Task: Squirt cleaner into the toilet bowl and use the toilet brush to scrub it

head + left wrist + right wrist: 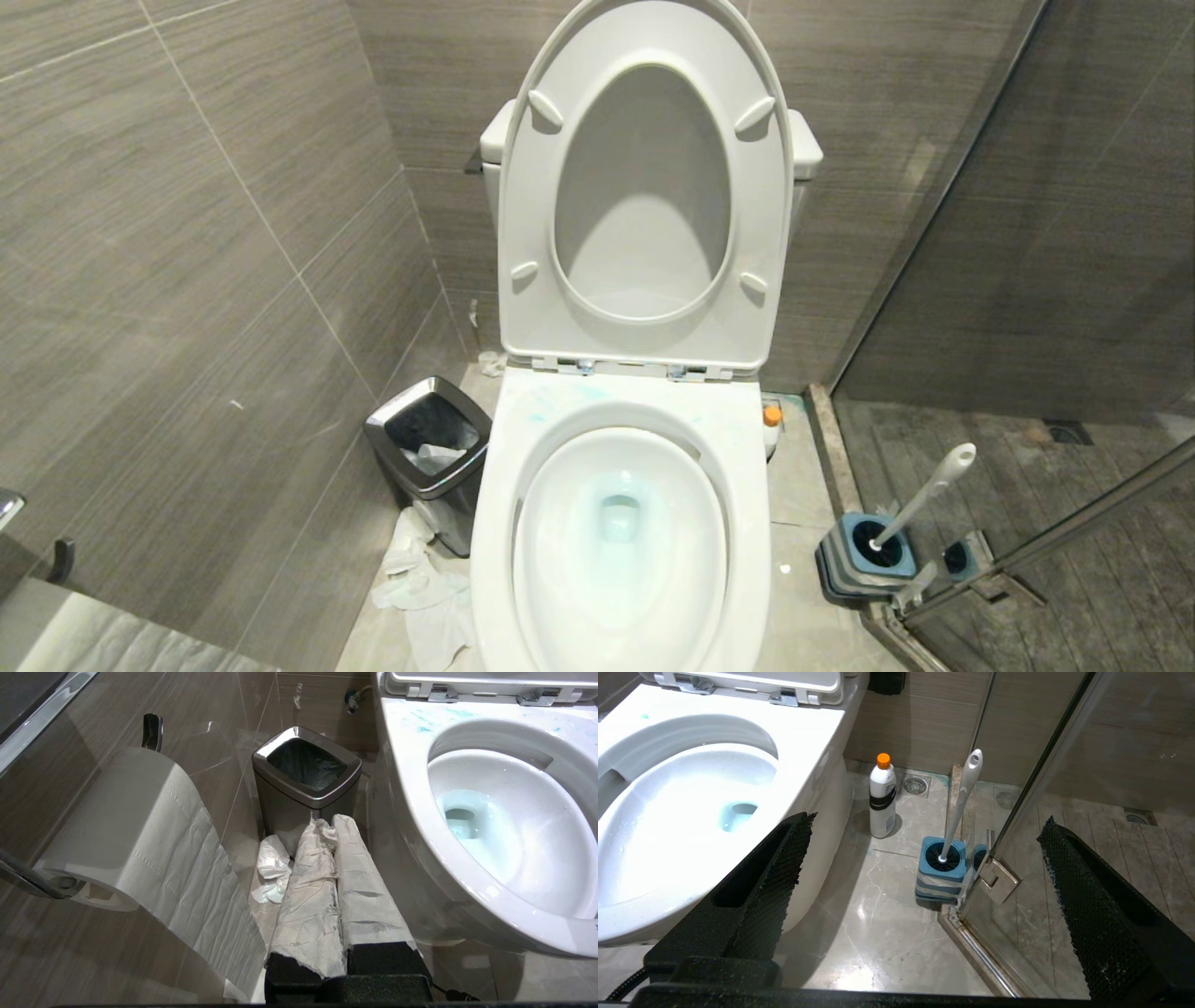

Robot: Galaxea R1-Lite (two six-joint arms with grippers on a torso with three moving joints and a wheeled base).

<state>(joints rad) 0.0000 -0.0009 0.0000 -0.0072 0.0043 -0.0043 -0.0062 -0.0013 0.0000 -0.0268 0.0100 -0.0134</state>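
Observation:
The white toilet bowl (747, 485) stands open with seat and lid raised; pale turquoise water lies at its bottom and faint blue smears mark the rim (406, 788). The cleaner (882, 795), orange-capped, stands upright on the floor beside the bowl's right side (772, 417). The toilet brush (964, 798) rests in its blue-and-grey holder (941, 870) by the glass door (920, 499). My right gripper (927, 819) hangs open and empty above the floor, short of the brush. My left gripper (329, 823), its fingers wrapped in whitish covering, is shut and empty left of the bowl. Neither arm shows in the head view.
A steel-rimmed waste bin (429, 448) stands left of the toilet with crumpled paper (420, 579) on the floor before it. A paper roll (126, 826) hangs on the left wall. The glass shower door (1031, 788) and its hinge close off the right. A floor drain (916, 785) sits behind the bottle.

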